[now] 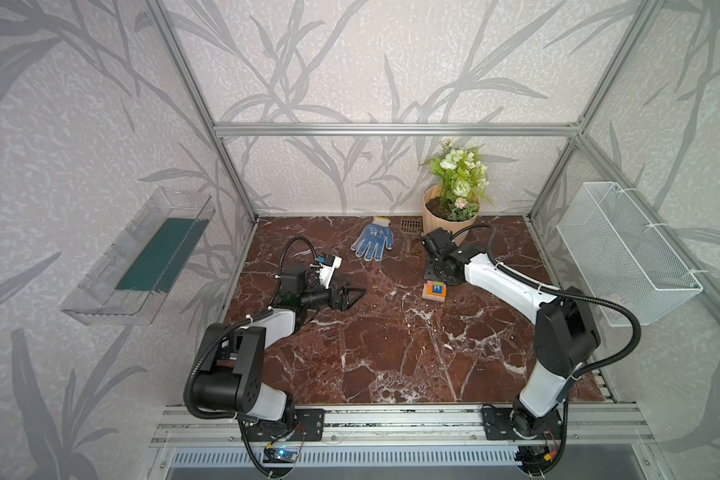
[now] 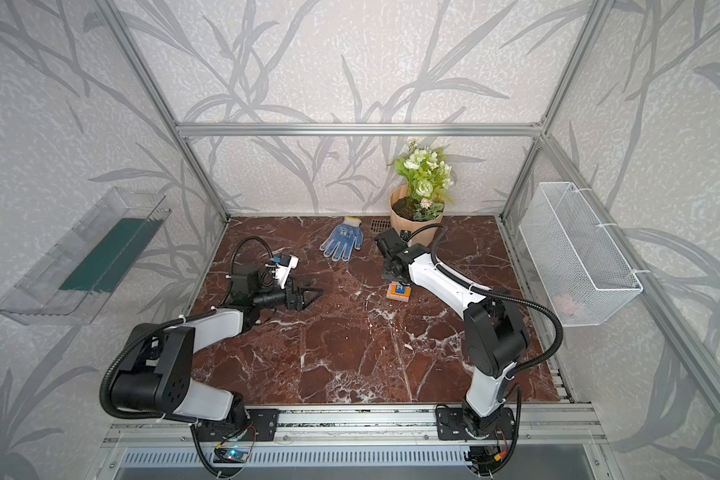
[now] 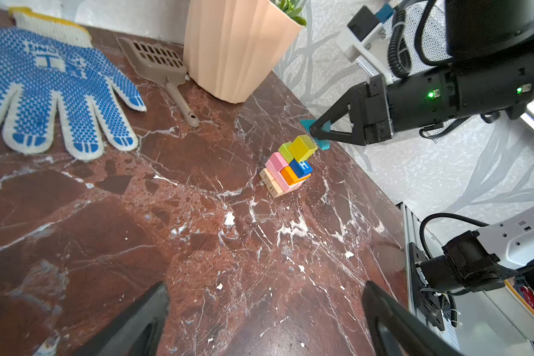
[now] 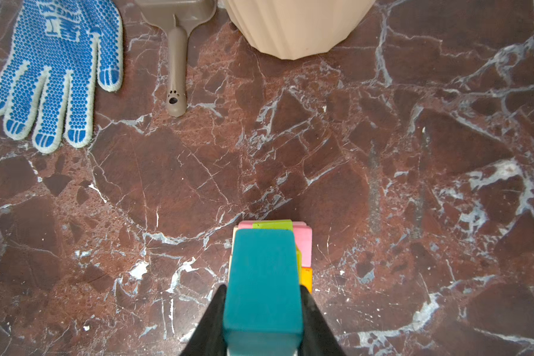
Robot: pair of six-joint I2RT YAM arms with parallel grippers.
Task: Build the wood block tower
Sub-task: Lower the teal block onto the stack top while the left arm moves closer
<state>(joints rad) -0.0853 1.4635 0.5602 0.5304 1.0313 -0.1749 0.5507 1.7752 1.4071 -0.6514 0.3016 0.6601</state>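
Gripping the teal piece, my right gripper is at the top of the wood block tower, right of centre in both top views. My left gripper is spread wide and empty, left of centre. Higher in the frame lie the glove, scoop and flowerpot, apart from it.

Red-brown marble tabletop, leaf-patterned grey walls, aluminium frame, white mesh basket

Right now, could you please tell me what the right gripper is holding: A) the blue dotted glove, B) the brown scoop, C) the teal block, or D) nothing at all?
C: the right gripper is clamped on the teal block, over the wood block tower.
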